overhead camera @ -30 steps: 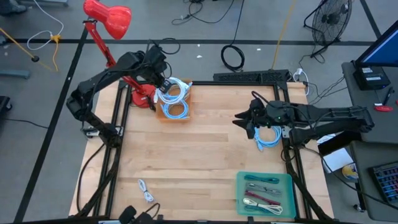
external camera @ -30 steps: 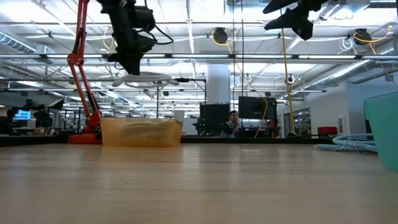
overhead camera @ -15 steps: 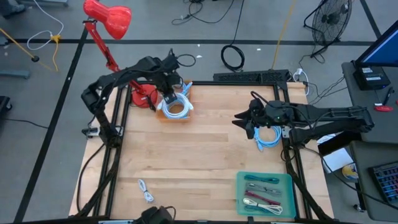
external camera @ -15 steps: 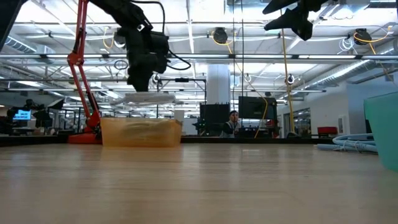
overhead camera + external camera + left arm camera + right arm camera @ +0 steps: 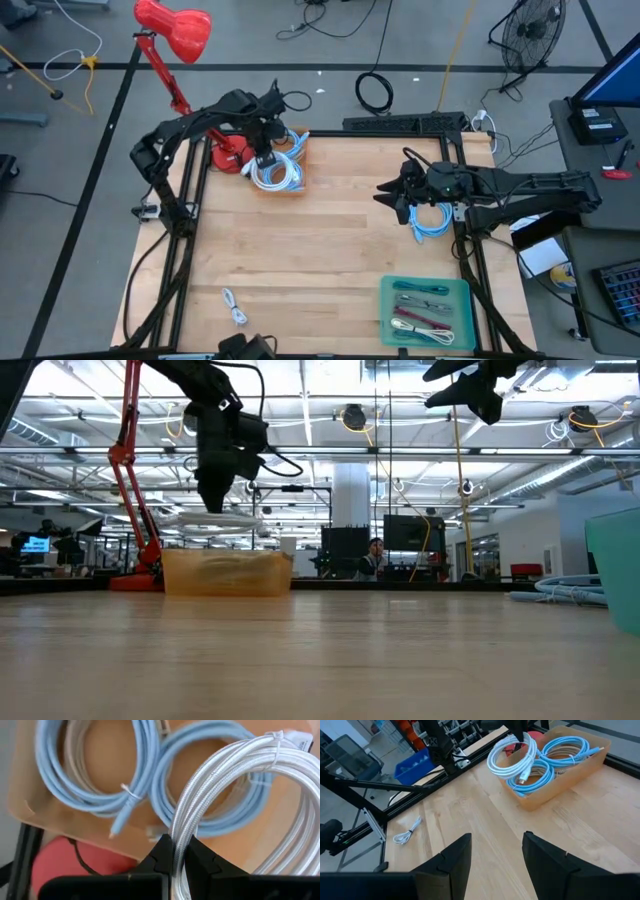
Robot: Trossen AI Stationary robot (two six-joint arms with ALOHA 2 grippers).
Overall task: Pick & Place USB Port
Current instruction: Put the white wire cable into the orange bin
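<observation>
My left pincer [image 5: 178, 851] is clamped on the white cable [image 5: 235, 790], holding the coil in the air just above the tan bin [image 5: 296, 160]; blue cables [image 5: 100, 775] lie in it below. My right pincer [image 5: 391, 197] hangs open, well apart, over the table [image 5: 300, 250]

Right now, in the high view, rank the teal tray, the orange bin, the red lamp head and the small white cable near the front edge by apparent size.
1. teal tray
2. red lamp head, nearer the camera, so unsure
3. orange bin, partly covered
4. small white cable
</observation>
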